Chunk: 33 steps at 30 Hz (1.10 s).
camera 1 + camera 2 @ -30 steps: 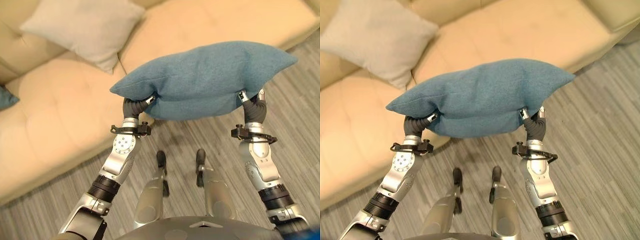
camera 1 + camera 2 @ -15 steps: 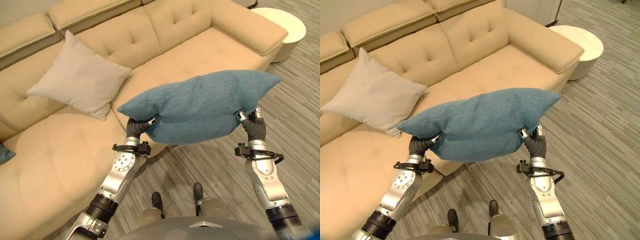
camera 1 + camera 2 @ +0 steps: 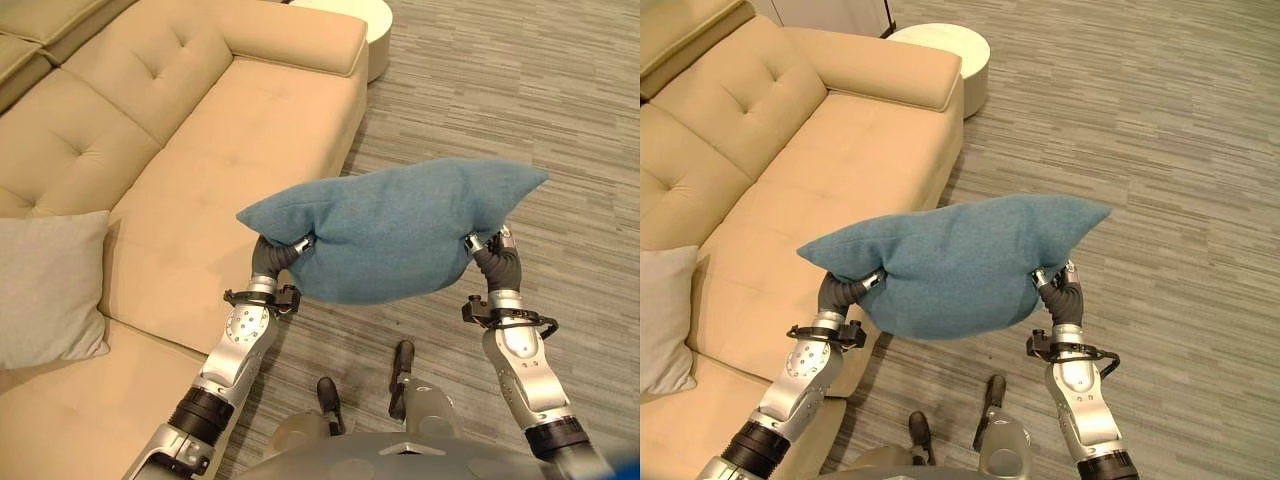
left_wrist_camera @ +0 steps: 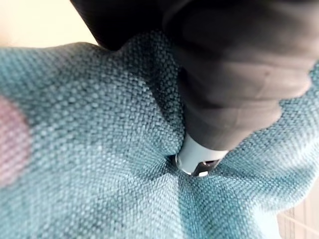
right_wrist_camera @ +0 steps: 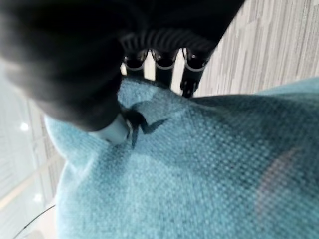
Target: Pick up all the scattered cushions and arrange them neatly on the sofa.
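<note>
A blue cushion (image 3: 400, 225) hangs in the air between my two hands, over the floor just off the sofa's front edge. My left hand (image 3: 275, 255) grips its left underside and my right hand (image 3: 497, 262) grips its right underside. In the left wrist view the thumb (image 4: 199, 162) digs into the blue cloth (image 4: 99, 174). In the right wrist view the fingers (image 5: 159, 64) and thumb curl into the cloth (image 5: 199, 164). A grey cushion (image 3: 45, 285) lies on the beige sofa (image 3: 230, 140) at the far left.
The sofa's right armrest (image 3: 300, 35) ends beside a round white side table (image 3: 945, 45). Striped grey floor (image 3: 500, 90) spreads to the right of the sofa. The sofa seat (image 3: 200, 220) left of the blue cushion is bare.
The whole view has swung to the right, now showing the sofa's right end and more floor. Both hands still hold the blue cushion the same way.
</note>
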Available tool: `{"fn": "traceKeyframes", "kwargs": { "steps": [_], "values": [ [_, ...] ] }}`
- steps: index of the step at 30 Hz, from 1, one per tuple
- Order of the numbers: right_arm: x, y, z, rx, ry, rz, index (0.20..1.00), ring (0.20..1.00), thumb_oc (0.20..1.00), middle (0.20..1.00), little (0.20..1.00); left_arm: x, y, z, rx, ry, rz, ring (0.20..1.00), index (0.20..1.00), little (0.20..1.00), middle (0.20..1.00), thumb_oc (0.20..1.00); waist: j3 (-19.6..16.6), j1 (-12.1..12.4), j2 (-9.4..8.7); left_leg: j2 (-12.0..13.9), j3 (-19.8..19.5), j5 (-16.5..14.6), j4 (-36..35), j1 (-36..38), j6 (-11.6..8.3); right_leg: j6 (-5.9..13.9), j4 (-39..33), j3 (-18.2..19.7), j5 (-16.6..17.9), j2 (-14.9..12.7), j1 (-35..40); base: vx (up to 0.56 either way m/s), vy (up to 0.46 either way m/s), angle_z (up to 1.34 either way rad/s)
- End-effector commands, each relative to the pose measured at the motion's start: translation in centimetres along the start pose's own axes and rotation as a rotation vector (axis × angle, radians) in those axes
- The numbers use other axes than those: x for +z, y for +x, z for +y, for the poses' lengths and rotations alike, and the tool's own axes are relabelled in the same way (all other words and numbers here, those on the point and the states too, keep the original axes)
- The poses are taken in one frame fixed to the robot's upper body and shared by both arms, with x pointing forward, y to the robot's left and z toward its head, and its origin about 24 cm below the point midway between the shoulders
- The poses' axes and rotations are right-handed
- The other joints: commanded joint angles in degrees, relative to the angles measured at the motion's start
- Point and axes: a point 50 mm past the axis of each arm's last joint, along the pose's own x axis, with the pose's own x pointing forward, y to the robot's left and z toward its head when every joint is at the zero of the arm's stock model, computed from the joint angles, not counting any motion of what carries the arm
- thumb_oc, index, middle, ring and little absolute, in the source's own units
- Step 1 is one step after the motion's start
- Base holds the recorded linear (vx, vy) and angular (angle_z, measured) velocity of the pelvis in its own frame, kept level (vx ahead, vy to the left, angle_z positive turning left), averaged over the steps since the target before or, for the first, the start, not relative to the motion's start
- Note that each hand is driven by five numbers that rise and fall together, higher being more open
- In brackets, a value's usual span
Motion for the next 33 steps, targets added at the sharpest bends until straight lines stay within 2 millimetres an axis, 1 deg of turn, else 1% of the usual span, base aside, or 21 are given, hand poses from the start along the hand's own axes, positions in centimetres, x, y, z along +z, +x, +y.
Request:
{"fn": "traceKeyframes", "kwargs": {
  "steps": [1,2,3,4,6,7,8,9,11,14,16,17,19,20,21,22,24,26,28,30,33],
  "values": [
    [6.0,1.5,1.9,0.115,0.033,-0.328,0.2,0.2,0.2,0.2,0.2,6.1,1.6,-4.1,-0.208,-0.103,-0.311,0.2,0.2,0.2,0.2,0.2,-2.9,0.4,-1.35,1.7,-2.6,-8.5,12.3,-0.8,-2.39,2.22,-1.0,4.3,-5.5,3.0,5.0,0.14,-0.216,0.05],
    [6.3,1.4,1.6,0.109,0.029,-0.342,0.2,0.2,0.2,0.2,0.2,6.2,1.7,-4.6,-0.22,-0.115,-0.313,0.2,0.2,0.2,0.2,0.2,-2.2,0.3,-1.77,2.3,-3.3,-8.2,19.4,-3.9,-2.98,1.36,-2.2,4.4,-5.6,3.0,6.6,0.13,-0.2,0.09],
    [6.4,1.4,1.6,0.109,0.031,-0.346,0.2,0.2,0.2,0.2,0.2,6.3,1.8,-4.8,-0.217,-0.12,-0.318,0.2,0.2,0.2,0.2,0.2,-1.7,0.5,-1.46,2.5,-4.8,-7.7,23.7,-5.8,-3.72,0.68,-2.7,4.8,-5.8,3.7,7.5,0.13,-0.2,0.28],
    [6.3,1.4,1.4,0.105,0.029,-0.338,0.2,0.2,0.2,0.2,0.2,6.5,1.9,-5.1,-0.226,-0.117,-0.329,0.2,0.2,0.2,0.2,0.2,-1.4,0.6,-1.67,1.4,-7.3,-6.2,26.6,-9.3,-3.98,0.07,-3.3,5.0,-6.0,3.7,8.0,0.12,-0.116,0.12],
    [6.2,1.5,1.3,0.101,0.016,-0.335,0.2,0.2,0.2,0.2,0.2,6.3,1.8,-5.2,-0.234,-0.112,-0.32,0.2,0.2,0.2,0.2,0.2,-1.5,1.0,-1.94,-0.4,-9.1,-7.6,23.0,-12.1,-3.15,0.41,-3.9,6.2,-6.5,3.9,8.8,0.21,-0.047,-0.12],
    [6.1,1.5,1.4,0.105,0.013,-0.331,0.2,0.2,0.2,0.2,0.2,6.1,1.8,-5.2,-0.233,-0.103,-0.311,0.2,0.2,0.2,0.2,0.2,-1.6,1.2,-1.78,-0.8,-9.5,-6.4,21.1,-13.2,-3.09,0.53,-4.2,6.7,-6.6,4.3,9.2,0.27,0.01,-0.15],
    [6.0,1.6,1.4,0.105,0.013,-0.328,0.2,0.2,0.2,0.2,0.2,6.1,1.8,-5.2,-0.229,-0.097,-0.308,0.2,0.2,0.2,0.2,0.2,-1.4,1.8,-1.58,-1.7,-10.0,-4.0,17.9,-14.3,-3.04,0.55,-4.6,7.4,-6.7,5.0,10.0,0.26,0.039,-0.21],
    [5.9,1.7,1.4,0.105,0.007,-0.32,0.2,0.2,0.2,0.2,0.2,6.0,1.7,-5.0,-0.227,-0.096,-0.306,0.2,0.2,0.2,0.2,0.2,-1.1,3.1,-0.67,-2.3,-11.4,-0.3,12.7,-15.6,-3.57,0.29,-5.0,8.6,-7.4,6.7,11.1,0.2,0.034,-0.27],
    [5.9,1.8,1.5,0.105,0.005,-0.319,0.2,0.2,0.2,0.2,0.2,6.1,1.6,-4.8,-0.224,-0.093,-0.312,0.2,0.2,0.2,0.2,0.2,-0.9,4.0,-0.34,-2.4,-11.8,1.3,10.2,-15.7,-3.7,0.12,-5.0,9.8,-8.5,7.3,12.2,0.21,0.05,-0.62],
    [5.7,1.8,2.1,0.133,0.007,-0.313,0.2,0.2,0.2,0.2,0.2,5.9,1.3,-4.2,-0.213,-0.085,-0.303,0.2,0.2,0.2,0.2,0.2,-2.4,4.3,-0.02,-1.9,-11.3,0.5,8.0,-11.7,-2.55,0.29,-3.1,10.0,-10.8,6.4,13.7,0.35,0.155,-0.9],
    [5.7,1.8,2.7,0.16,0.011,-0.312,0.2,0.2,0.2,0.2,0.2,6.2,1.2,-3.7,-0.203,-0.073,-0.317,0.2,0.2,0.2,0.2,0.2,-2.8,5.4,-0.29,-1.8,-9.4,-0.9,7.5,-8.7,-1.33,1.43,2.9,10.1,-12.0,4.8,13.1,0.32,0.205,-0.71],
    [5.7,1.8,3.1,0.178,0.009,-0.314,0.2,0.2,0.2,0.2,0.2,6.1,1.1,-3.5,-0.2,-0.065,-0.31,0.2,0.2,0.2,0.2,0.2,-2.1,5.2,-0.02,-1.4,-9.0,-1.7,7.6,-7.0,-0.32,3.13,10.9,10.6,-11.1,4.2,10.0,0.18,0.14,-0.51],
    [5.8,1.9,3.3,0.186,0.014,-0.319,0.2,0.2,0.2,0.2,0.2,6.3,1.1,-3.2,-0.192,-0.053,-0.317,0.2,0.2,0.2,0.2,0.2,-1.2,4.8,0.59,-1.2,-9.1,-2.4,7.6,-6.0,0.64,4.62,17.9,10.6,-9.3,3.9,6.0,0.1,0.094,-0.24],
    [5.8,1.9,3.3,0.186,0.014,-0.319,0.2,0.2,0.2,0.2,0.2,6.3,1.1,-3.2,-0.192,-0.053,-0.317,0.2,0.2,0.2,0.2,0.2,-1.3,4.8,0.51,-1.3,-9.0,-2.4,7.7,-6.1,0.67,4.64,18.3,10.7,-9.5,3.8,5.6,0.1,0.051,0.16],
    [5.7,1.9,3.6,0.195,0.017,-0.315,0.2,0.2,0.2,0.2,0.2,6.3,1.0,-3.0,-0.185,-0.052,-0.316,0.2,0.2,0.2,0.2,0.2,-0.9,4.7,0.87,-1.6,-9.2,-3.3,7.6,-4.8,1.19,4.53,19.0,9.3,-8.8,2.8,3.5,0.21,0.019,0.36],
    [5.7,1.9,3.8,0.207,0.015,-0.313,0.2,0.2,0.2,0.2,0.2,6.1,0.9,-2.9,-0.177,-0.063,-0.307,0.2,0.2,0.2,0.2,0.2,-1.0,4.6,1.2,-1.6,-9.4,-4.2,7.0,-3.3,1.37,3.77,16.3,7.7,-9.1,2.1,1.9,0.28,0.001,0.24],
    [5.6,1.9,3.8,0.212,0.016,-0.309,0.2,0.2,0.2,0.2,0.2,5.9,0.8,-2.8,-0.176,-0.065,-0.3,0.2,0.2,0.2,0.2,0.2,-1.0,4.4,1.25,-1.6,-9.5,-4.7,6.6,-2.3,1.36,3.43,14.3,7.2,-8.7,2.2,0.9,0.22,-0.053,-0.13],
    [5.5,2.0,3.5,0.203,0.011,-0.303,0.2,0.2,0.2,0.2,0.2,5.9,0.9,-2.9,-0.182,-0.082,-0.299,0.2,0.2,0.2,0.2,0.2,-0.8,3.1,0.92,-2.2,-11.0,-6.0,6.2,-0.2,1.0,3.67,7.3,9.2,-5.9,2.9,-2.0,0.27,-0.135,-0.04],
    [5.5,1.9,3.2,0.197,0.002,-0.304,0.2,0.2,0.2,0.2,0.2,5.9,1.0,-3.2,-0.198,-0.089,-0.304,0.2,0.2,0.2,0.2,0.2,-1.2,2.6,0.04,-3.1,-12.2,-7.6,6.8,0.6,0.48,3.87,2.5,11.0,-4.7,2.6,-0.6,0.22,-0.158,0.34],
    [5.4,1.8,2.9,0.188,-0.007,-0.303,0.2,0.2,0.2,0.2,0.2,5.8,1.0,-3.5,-0.203,-0.103,-0.302,0.2,0.2,0.2,0.2,0.2,-1.7,2.4,-0.22,-3.1,-12.5,-8.4,8.2,0.8,-0.03,3.31,1.3,11.4,-3.7,2.8,1.1,0.17,-0.159,0.8],
    [5.5,1.7,2.3,0.167,-0.032,-0.309,0.2,0.2,0.2,0.2,0.2,5.7,1.2,-4.1,-0.219,-0.13,-0.29,0.2,0.2,0.2,0.2,0.2,-2.6,1.9,-0.35,-1.4,-12.3,-9.5,11.4,0.3,-2.0,2.31,-0.6,10.1,-4.5,3.3,4.1,0.18,-0.218,0.8]
  ]
}}
